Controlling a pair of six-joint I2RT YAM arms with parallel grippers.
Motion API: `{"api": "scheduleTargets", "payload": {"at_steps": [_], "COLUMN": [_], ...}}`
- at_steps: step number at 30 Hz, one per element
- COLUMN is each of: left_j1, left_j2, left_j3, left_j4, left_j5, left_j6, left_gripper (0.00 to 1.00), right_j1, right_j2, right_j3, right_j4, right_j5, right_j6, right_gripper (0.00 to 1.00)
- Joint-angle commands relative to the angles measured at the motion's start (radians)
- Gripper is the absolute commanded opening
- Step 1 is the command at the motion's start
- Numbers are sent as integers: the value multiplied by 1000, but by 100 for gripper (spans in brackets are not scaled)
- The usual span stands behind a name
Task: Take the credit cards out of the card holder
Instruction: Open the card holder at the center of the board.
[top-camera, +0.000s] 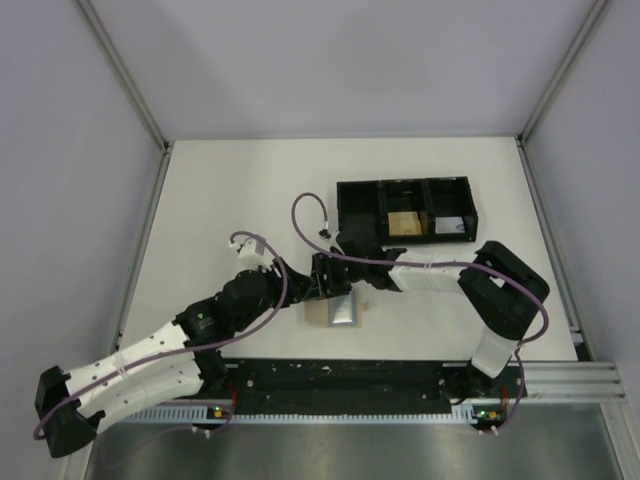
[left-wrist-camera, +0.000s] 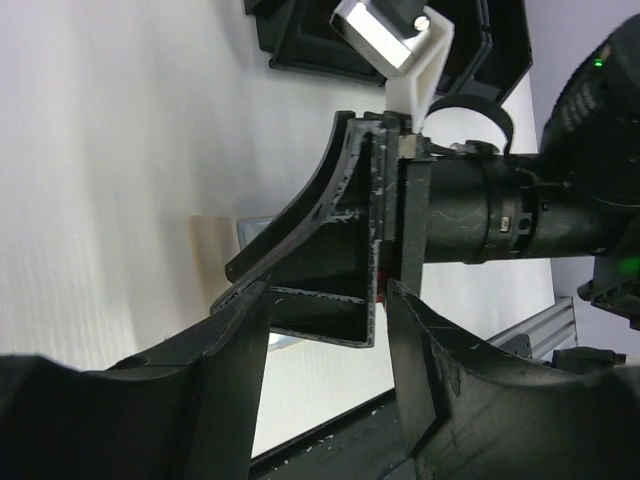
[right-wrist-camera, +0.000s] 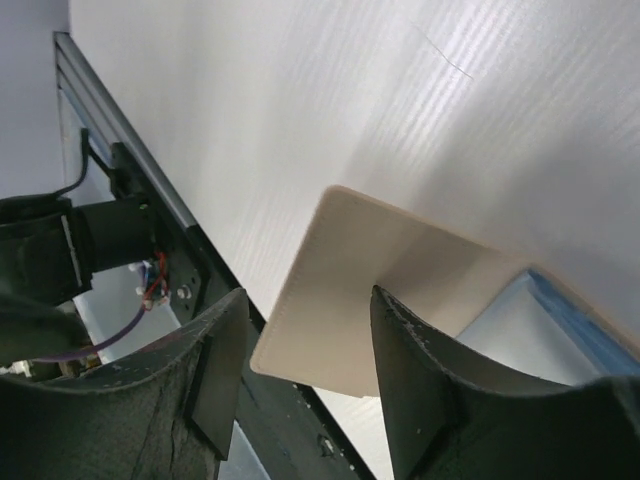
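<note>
The card holder (top-camera: 340, 312) lies flat near the table's front edge, tan with a pale grey-blue face. In the right wrist view its tan flap (right-wrist-camera: 370, 290) fills the gap under my right gripper (right-wrist-camera: 308, 295), whose jaws stand open over it. A pale blue surface (right-wrist-camera: 530, 330) shows beside the flap; I cannot tell whether it is a credit card or an inner panel. My left gripper (left-wrist-camera: 322, 295) is open and holds nothing, and the right gripper's black fingers (left-wrist-camera: 330, 260) reach in between its jaws. Both grippers (top-camera: 303, 292) (top-camera: 325, 287) meet at the holder's left end.
A black three-compartment tray (top-camera: 360, 190) stands behind the holder, with an orange-tan block (top-camera: 404, 224) in its middle compartment and a flat grey thing (top-camera: 452, 227) in its right one. The black base rail (top-camera: 340, 378) runs along the near edge.
</note>
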Motion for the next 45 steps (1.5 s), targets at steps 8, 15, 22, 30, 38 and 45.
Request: {"api": "scheduleTargets", "payload": {"at_steps": [8, 15, 22, 30, 38, 45], "left_j1": [-2, -2, -2, -2, -2, -2], "left_j2": [103, 262, 151, 121, 130, 238], "left_j3": [-66, -39, -65, -106, -121, -117], "left_j4": [116, 123, 88, 155, 183, 168], "left_j5": [72, 127, 99, 184, 222, 215], "left_j6": [-26, -49, -64, -70, -76, -72], "left_gripper": [46, 29, 28, 34, 36, 32], "right_j1": [11, 9, 9, 11, 9, 11], "right_j2": [-46, -17, 62, 177, 229, 227], "right_j3": [137, 145, 150, 189, 185, 185], "right_j4": [-197, -201, -83, -32, 16, -7], "right_j5": [157, 159, 64, -12, -70, -29], "right_j6": [-135, -140, -98, -37, 11, 23], "right_gripper": [54, 49, 30, 42, 63, 53]}}
